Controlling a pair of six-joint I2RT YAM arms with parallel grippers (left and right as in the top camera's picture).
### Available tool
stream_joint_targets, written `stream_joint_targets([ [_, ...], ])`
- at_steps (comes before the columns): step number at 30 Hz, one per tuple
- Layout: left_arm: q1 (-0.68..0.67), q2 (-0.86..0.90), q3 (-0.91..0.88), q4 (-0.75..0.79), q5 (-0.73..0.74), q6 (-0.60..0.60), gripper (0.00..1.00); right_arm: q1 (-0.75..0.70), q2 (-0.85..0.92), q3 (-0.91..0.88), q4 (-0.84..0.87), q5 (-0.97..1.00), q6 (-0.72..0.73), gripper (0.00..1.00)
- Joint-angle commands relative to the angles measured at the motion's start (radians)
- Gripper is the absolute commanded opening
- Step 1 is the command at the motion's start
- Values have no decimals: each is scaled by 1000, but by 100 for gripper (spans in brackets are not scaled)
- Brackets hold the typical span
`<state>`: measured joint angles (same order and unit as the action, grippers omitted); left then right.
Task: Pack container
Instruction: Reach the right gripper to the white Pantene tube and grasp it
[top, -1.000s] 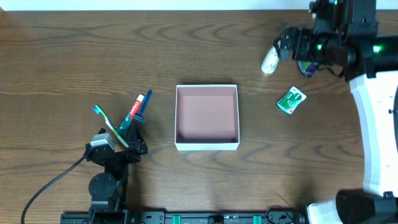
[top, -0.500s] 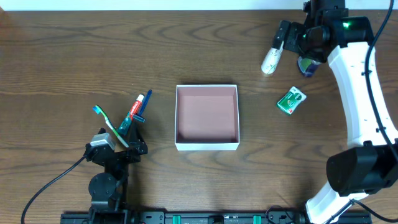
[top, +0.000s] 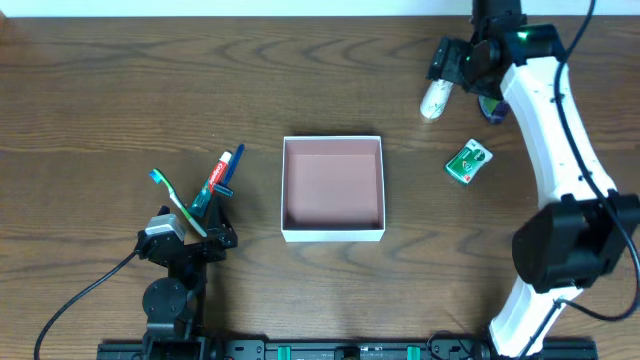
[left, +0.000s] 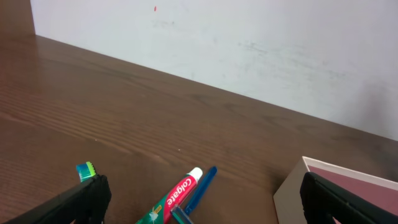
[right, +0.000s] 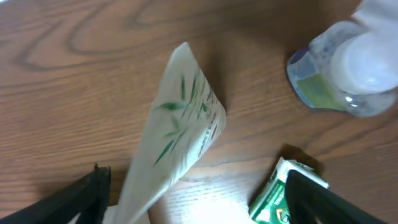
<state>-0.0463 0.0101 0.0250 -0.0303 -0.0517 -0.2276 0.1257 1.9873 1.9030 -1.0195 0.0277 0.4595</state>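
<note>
The container (top: 333, 235), a shallow square white box with a pinkish-brown inside, stands empty at the table's middle; its corner shows in the left wrist view (left: 291, 194). My right gripper (top: 447, 65) is open at the far right, its fingers (right: 205, 202) either side of a white tube with green leaves (right: 180, 130), which also shows in the overhead view (top: 435, 98). A green packet (top: 468, 162) and a small clear bottle (top: 493, 106) lie close by. My left gripper (top: 197, 228) is open and empty, raised at the front left (left: 205, 210), behind a toothpaste tube (left: 177, 196), a blue razor (left: 200, 185) and a toothbrush (top: 175, 200).
In the right wrist view the bottle (right: 345, 74) lies at the upper right and the green packet (right: 273, 199) by the right finger. A white wall (left: 249, 37) runs along the table's far edge. A black cable (top: 80, 300) trails from the left arm.
My right arm has swung left and turned, bringing its open gripper over the upper end of the white tube. The left arm and all the objects have stayed still.
</note>
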Motion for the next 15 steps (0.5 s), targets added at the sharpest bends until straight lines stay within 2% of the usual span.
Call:
stream_joint_targets([
  [1,6,-6,-21,-37,-11,17,98,7,16,13,11,18,19,82],
  [6,6,-6,-21,-37,-11,17,98,6,16,13,41,19,18,73],
  [12,6,-6,-21,-37,-11,17,98,6,16,13,59,28,18,54],
  [15,6,-6,-21,-37,-11,17,98,6,16,13,58,29,18,42],
])
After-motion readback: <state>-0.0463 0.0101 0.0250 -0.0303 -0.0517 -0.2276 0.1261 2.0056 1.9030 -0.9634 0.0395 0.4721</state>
